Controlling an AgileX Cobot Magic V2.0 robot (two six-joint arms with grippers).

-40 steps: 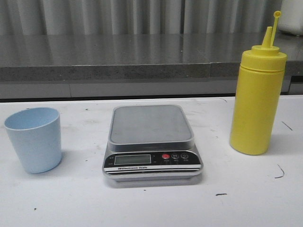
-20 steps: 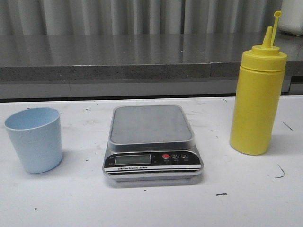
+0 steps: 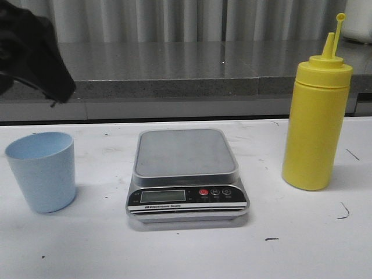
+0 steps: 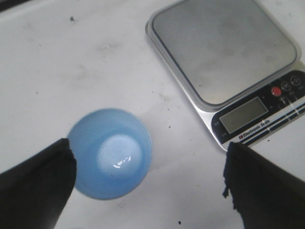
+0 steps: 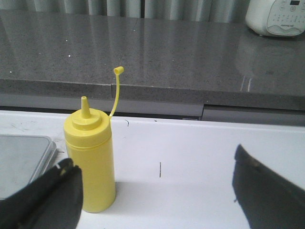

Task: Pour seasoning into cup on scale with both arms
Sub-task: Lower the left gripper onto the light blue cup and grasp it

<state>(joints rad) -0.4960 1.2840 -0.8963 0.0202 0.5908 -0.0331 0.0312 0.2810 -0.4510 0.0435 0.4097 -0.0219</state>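
The pale blue cup [image 3: 42, 170] stands upright and empty on the white table, left of the scale [image 3: 186, 174]. The scale's platform is bare. The yellow seasoning bottle [image 3: 315, 125] stands upright to the right of the scale, its cap off and hanging on its tether. My left gripper [image 4: 150, 186] is open and hovers above the table; the cup [image 4: 110, 152] lies by one finger, and the scale [image 4: 228, 62] shows beyond. Part of the left arm [image 3: 32, 52] shows in the front view's upper left. My right gripper [image 5: 155, 191] is open, the bottle [image 5: 92, 155] beside one finger.
A grey stone ledge [image 3: 174, 75] runs along the back of the table. A white appliance [image 5: 279, 16] sits on the ledge at the far right. Small dark marks dot the table top.
The left arm has come into the front view at the upper left, above the cup. The cup, scale and bottle have not moved.
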